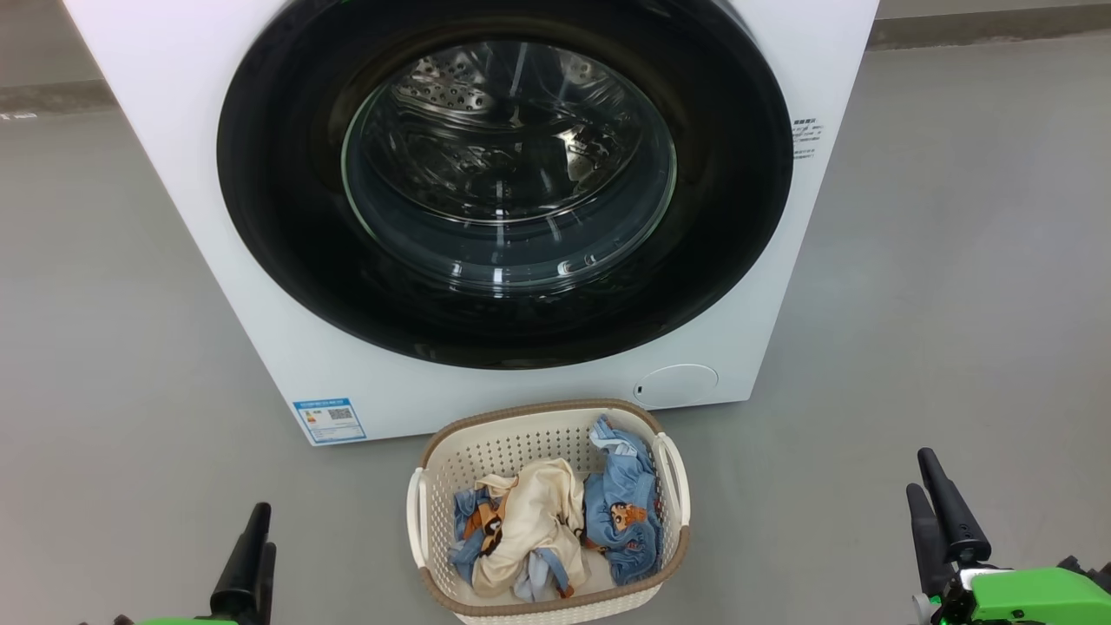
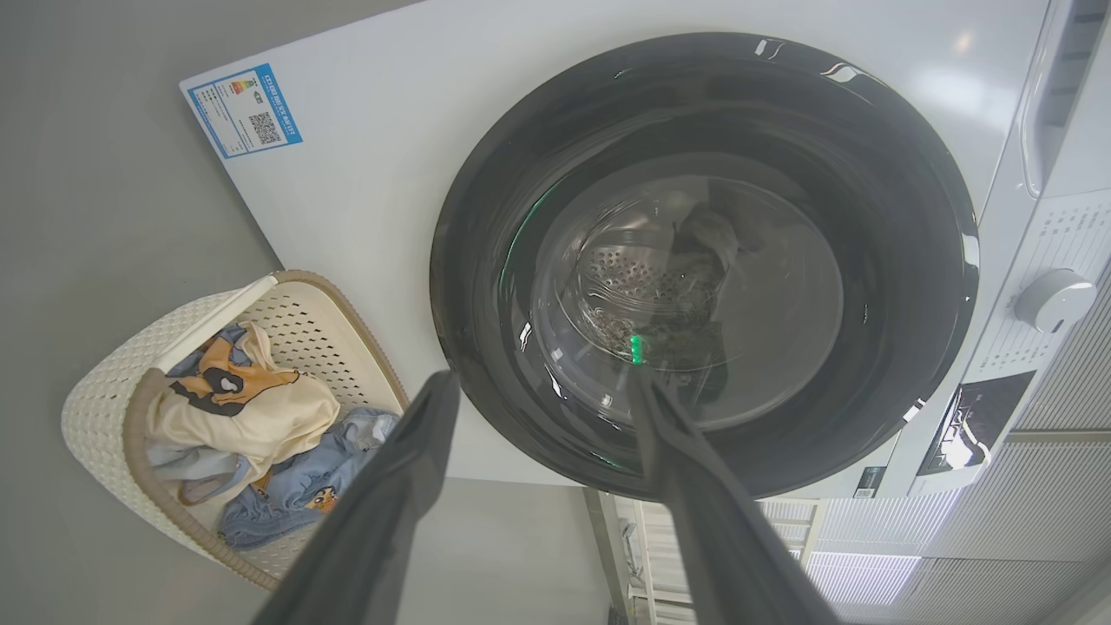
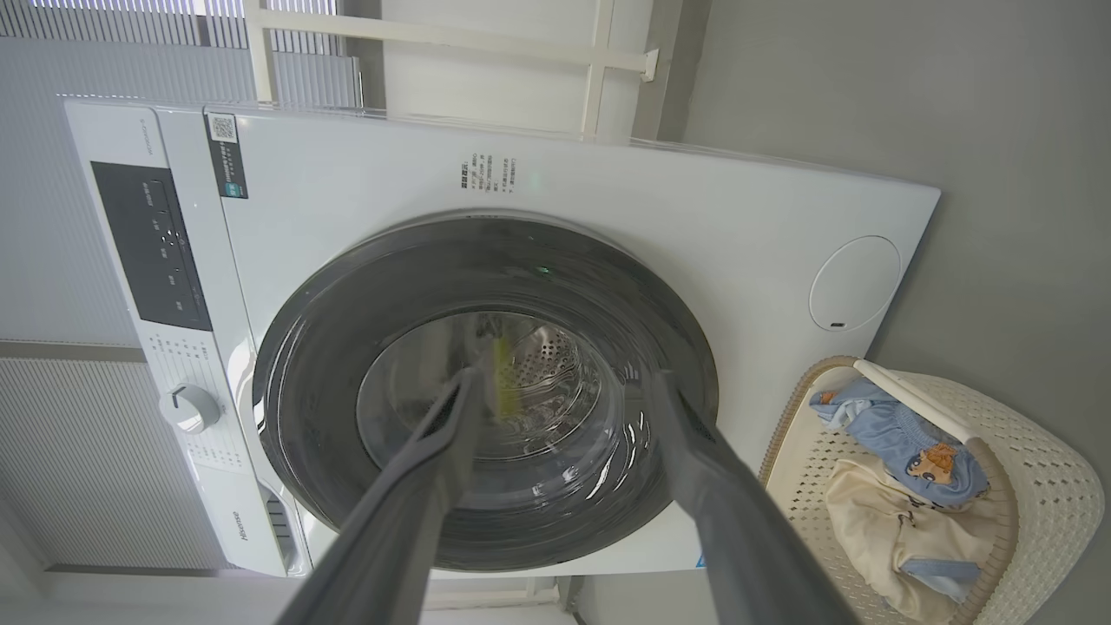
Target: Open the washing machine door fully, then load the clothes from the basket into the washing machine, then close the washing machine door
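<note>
The white washing machine (image 1: pixel 174 130) stands straight ahead. Its round black washing machine door (image 1: pixel 508 174) lies flat against the front, and the steel drum shows through the glass. On the floor in front sits the cream basket (image 1: pixel 538 408) holding the clothes (image 1: pixel 538 521), one cream-yellow and the others light blue with bear prints. My left gripper (image 1: pixel 264 525) is low at the left and my right gripper (image 1: pixel 918 470) low at the right, either side of the basket. Both are open, empty and well short of the door (image 2: pixel 703 260) (image 3: pixel 555 434). Each wrist view shows its own gripper (image 2: pixel 542 375) (image 3: pixel 566 375) with the fingers spread.
Grey floor (image 1: pixel 955 260) lies to both sides of the machine and around the basket (image 2: pixel 95 399) (image 3: pixel 1041 486). A round flap (image 1: pixel 677 384) and a blue label (image 1: pixel 330 419) sit low on the front. The control panel with a knob (image 3: pixel 187 408) is above the door.
</note>
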